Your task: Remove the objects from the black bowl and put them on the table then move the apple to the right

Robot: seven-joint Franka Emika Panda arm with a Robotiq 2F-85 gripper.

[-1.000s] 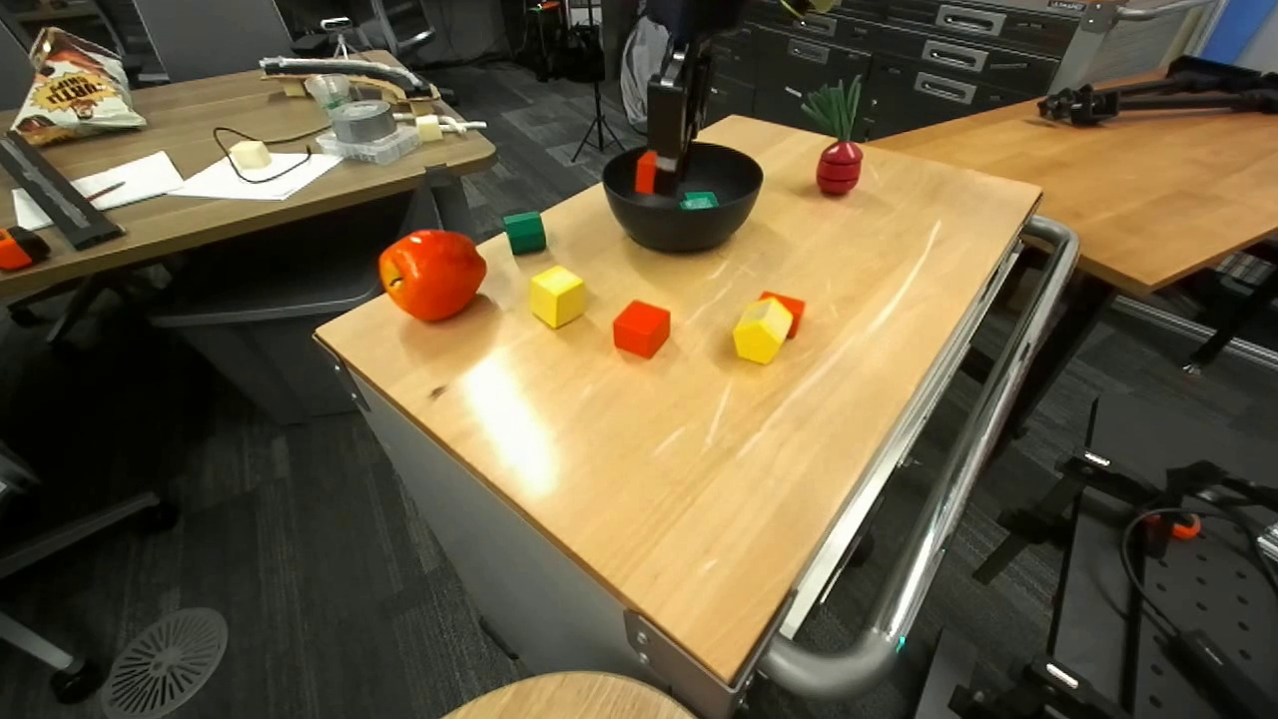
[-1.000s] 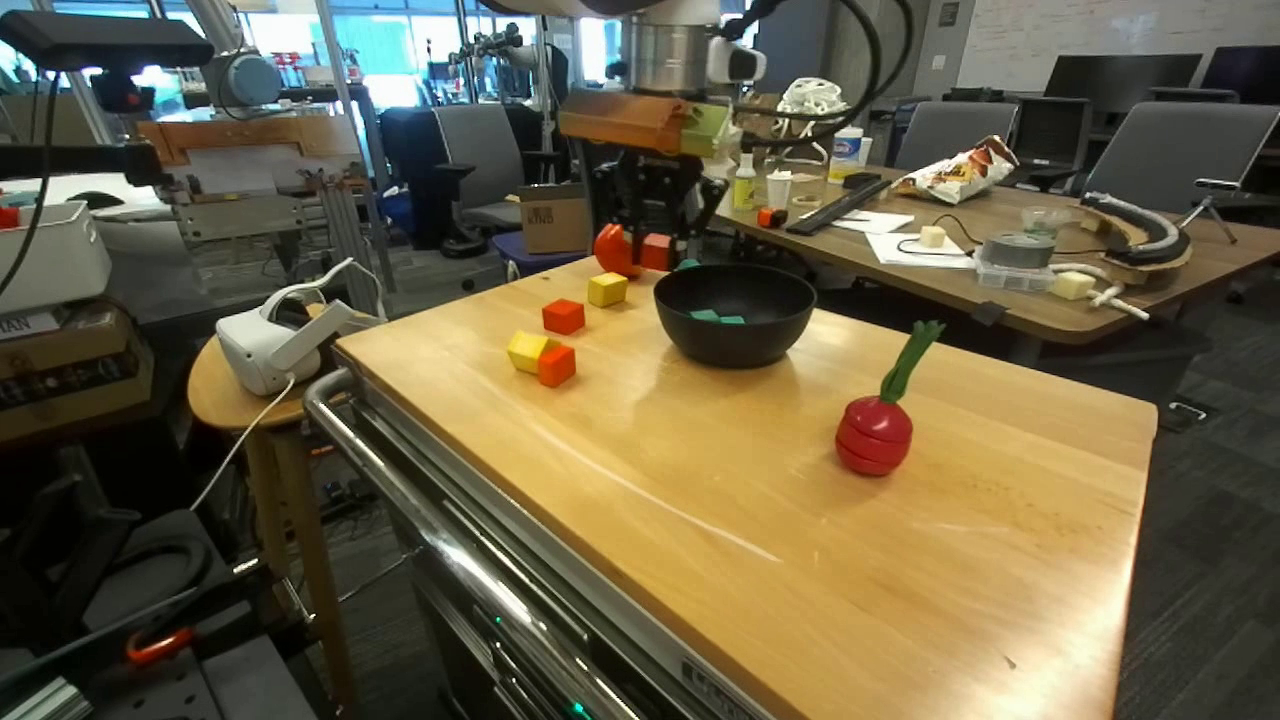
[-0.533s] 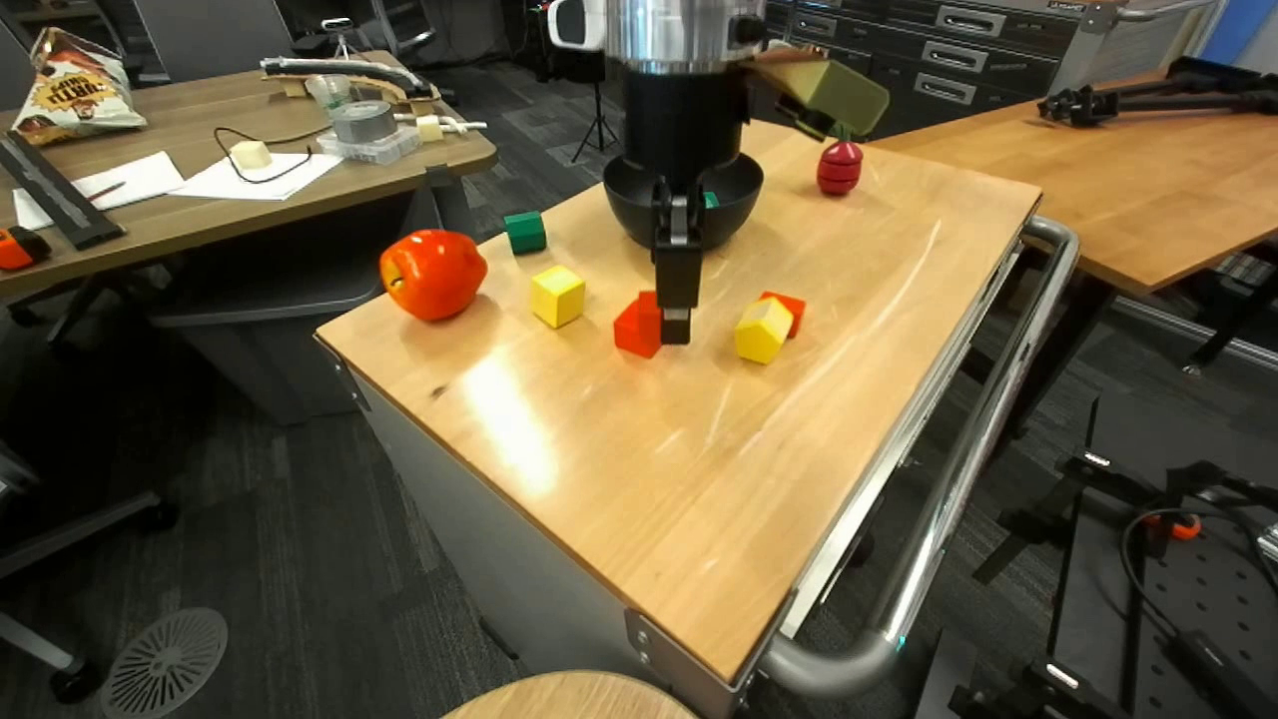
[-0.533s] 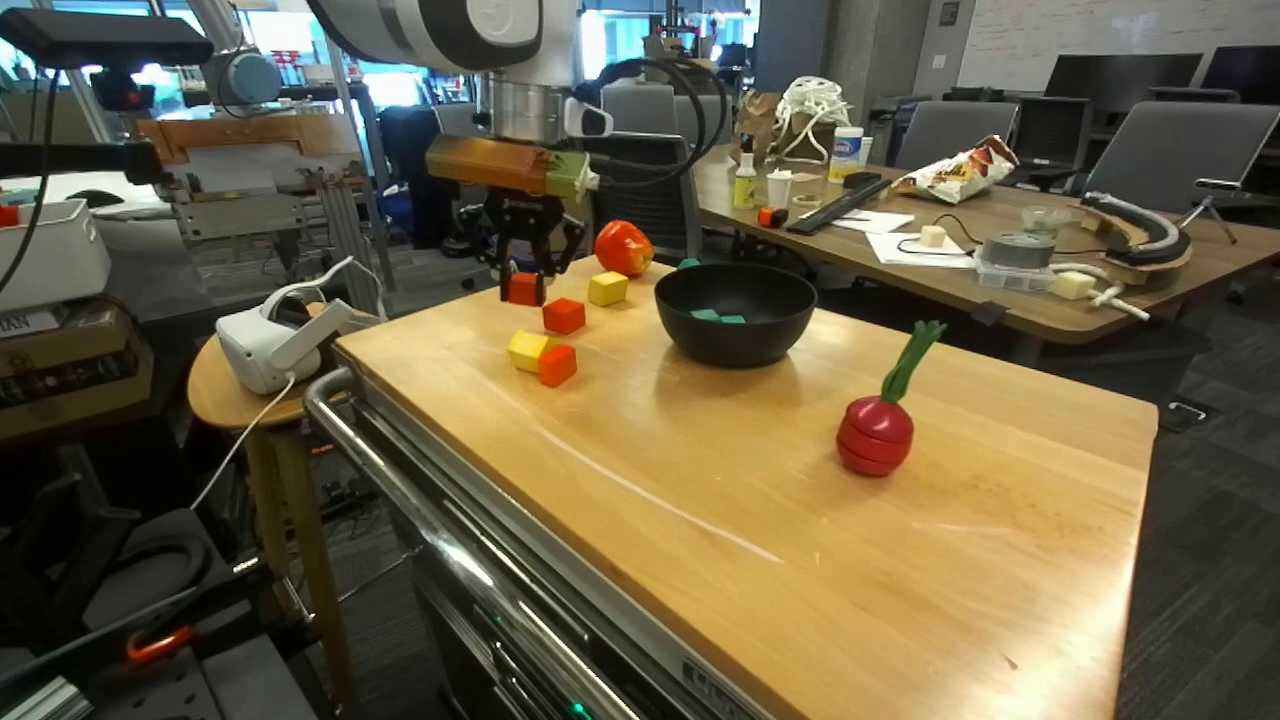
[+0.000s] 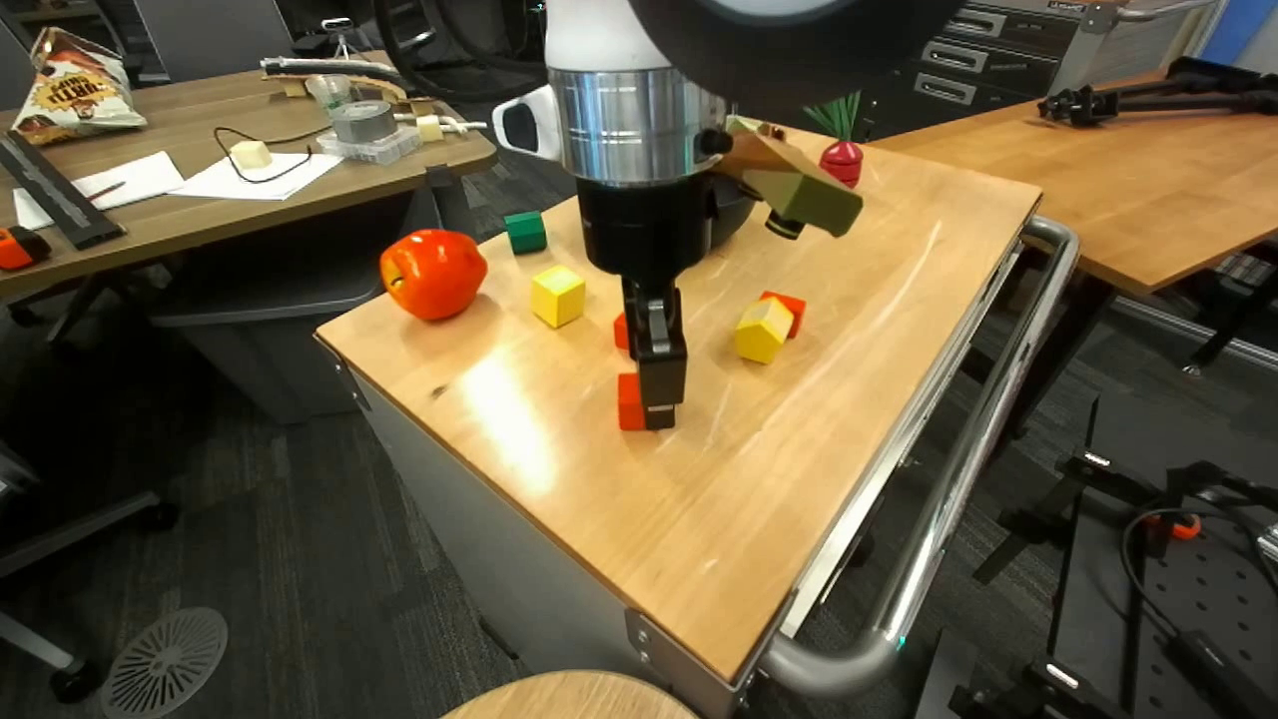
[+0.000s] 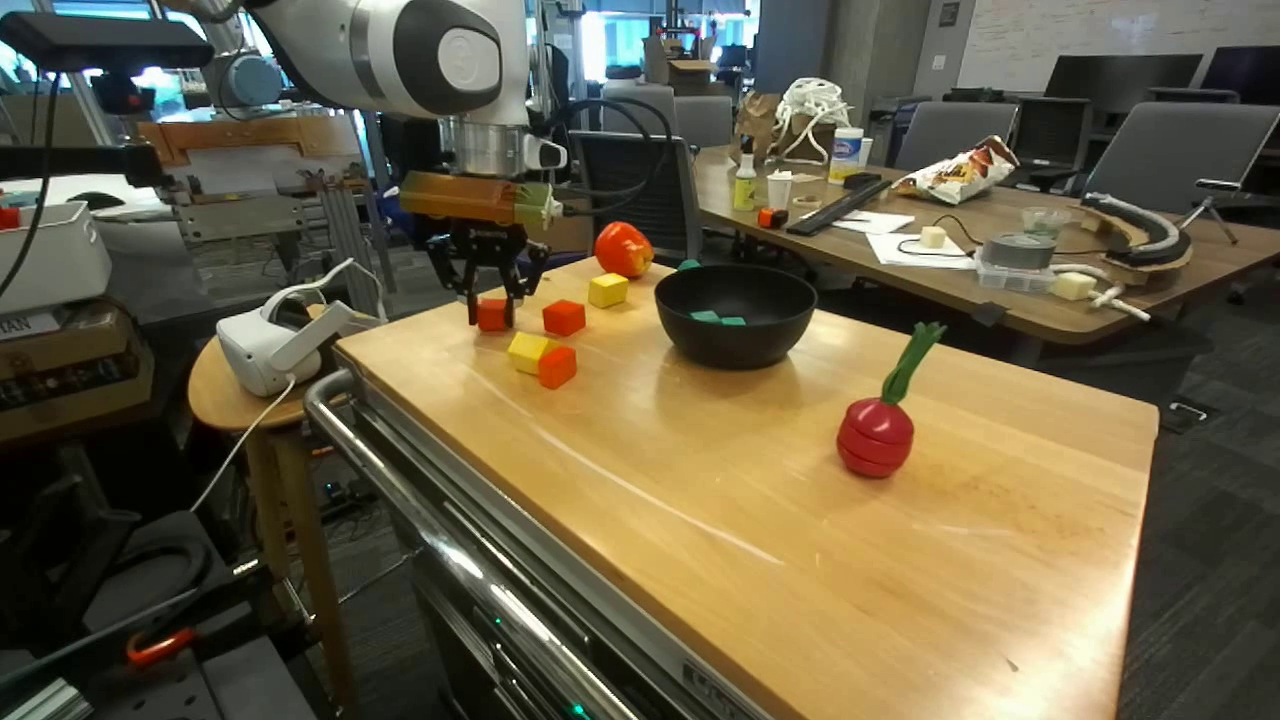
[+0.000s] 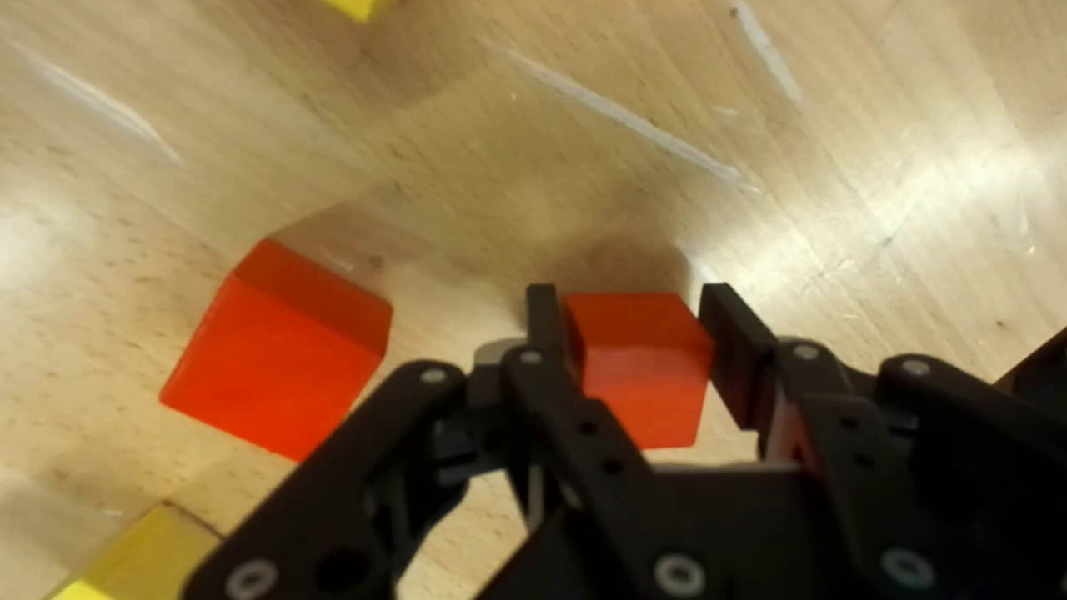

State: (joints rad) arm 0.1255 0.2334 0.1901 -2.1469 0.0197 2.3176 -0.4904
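We find a red cube-like block (image 7: 640, 375), partly hidden by the black two-fingered gripper (image 6: 491, 318), between its jaws; they stand partway apart, and whether they pinch it we cannot tell. In an exterior view the round black bowl (image 6: 735, 348), holding green pieces (image 6: 706, 315), stands at three o'clock from them.

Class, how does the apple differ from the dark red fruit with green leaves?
Colour: the apple is orangey red with some yellow; the leafy fruit is deep red.
Top: the leafy fruit carries tall green leaves; the apple shows none.
Surface: the apple looks smooth; grooves ring the leafy fruit.
Both are rounded and rest on the table.
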